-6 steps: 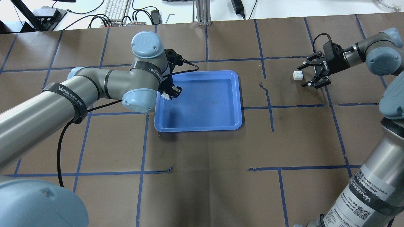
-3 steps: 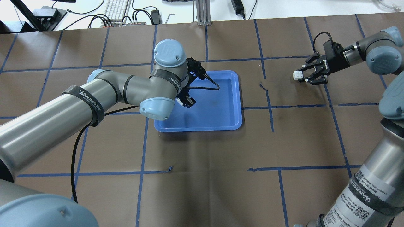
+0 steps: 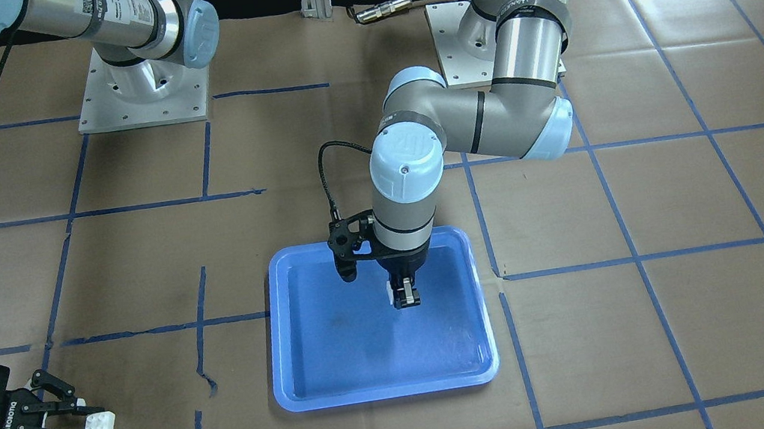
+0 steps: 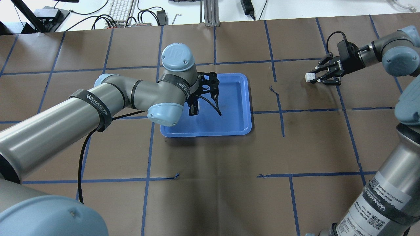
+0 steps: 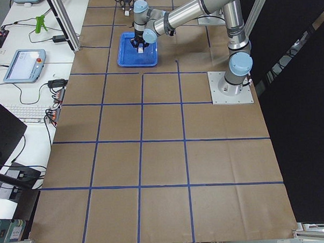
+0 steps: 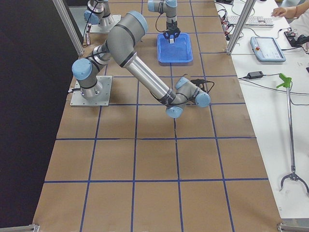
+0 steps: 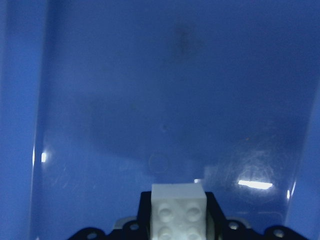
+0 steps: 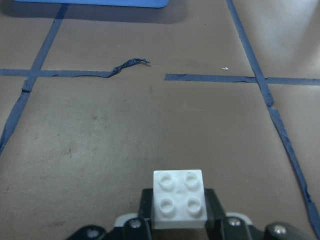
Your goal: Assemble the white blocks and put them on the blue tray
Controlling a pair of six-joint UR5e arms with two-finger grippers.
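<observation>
My left gripper [image 4: 193, 111] hangs over the blue tray [image 4: 233, 111], near its left middle, shut on a white block [image 7: 178, 210] with its studs showing in the left wrist view. In the front view this gripper [image 3: 406, 300] points straight down just above the tray's floor [image 3: 341, 349]. My right gripper [image 4: 314, 78] is far right of the tray, low over the table, shut on the other white block [image 4: 308, 76]. That block also shows in the right wrist view [image 8: 179, 198] and in the front view [image 3: 99, 422]. I cannot tell whether it touches the table.
Brown paper with a blue tape grid covers the table; a torn tape strip [image 4: 275, 90] lies between tray and right gripper. A keyboard [image 4: 121, 8] and cables lie beyond the far edge. The arm bases [image 3: 140, 91] stand at the robot's side.
My left arm has swung right, carrying its white block from the tray's left rim to over its floor. My right gripper has shut on the other white block.
</observation>
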